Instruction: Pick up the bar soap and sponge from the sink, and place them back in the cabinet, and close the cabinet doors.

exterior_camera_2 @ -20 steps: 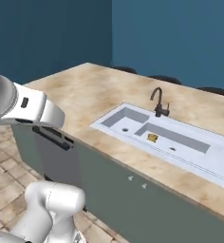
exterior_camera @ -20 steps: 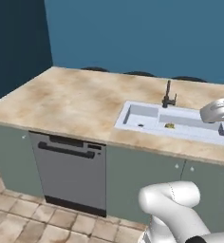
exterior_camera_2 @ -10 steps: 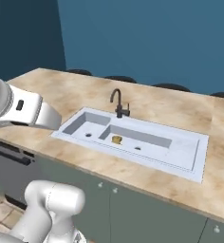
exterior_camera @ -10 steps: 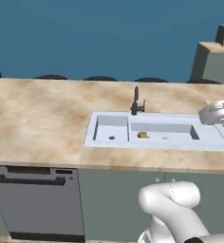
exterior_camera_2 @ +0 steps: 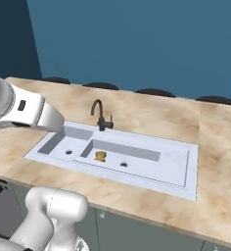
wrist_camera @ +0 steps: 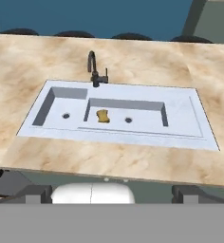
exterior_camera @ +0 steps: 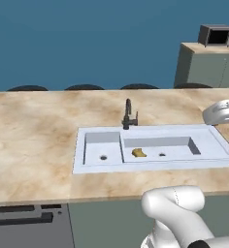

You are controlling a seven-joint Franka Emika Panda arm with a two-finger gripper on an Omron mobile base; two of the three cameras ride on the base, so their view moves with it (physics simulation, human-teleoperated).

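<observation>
- Jaws sit at the bottom edge of the hand view as two dark tips set wide apart, released and holding nothing; the gripper point(wrist_camera: 112, 192) hangs back over the front edge of the table point(wrist_camera: 133, 163), well short of the sink point(wrist_camera: 190, 123).
- Lying on the floor of the longer basin, near its left end and just beside the wall that divides it from the small basin, is the sponge point(wrist_camera: 102, 116), a small mustard-yellow block; the drain hole is a little to its right.
- In the left base view the sponge point(exterior_camera: 139, 153) lies in the same spot, near the basin's back wall, below and slightly right of the faucet point(exterior_camera: 128, 114).
- In the right base view the sponge point(exterior_camera_2: 100, 156) rests apart from the white arm point(exterior_camera_2: 24, 108), which reaches across above the small basin's left side.
- I cannot make out the bar soap in either basin; no pinkish-red block is clear at this size.
- Behind the sink the black faucet point(wrist_camera: 95, 70) stands at the back rim, between the two basins.
- Past the far right corner of the table stands a grey-green unit point(exterior_camera: 206, 65) with a microwave point(exterior_camera: 216, 35) on top; I cannot tell whether it is the cabinet of the task, though a door seam and a small knob show on its front.
- As a judgement, the task is at its start: nothing is grasped, the sponge is still in the sink, and both pick-ups, both placings and the closing of the doors are left.
</observation>
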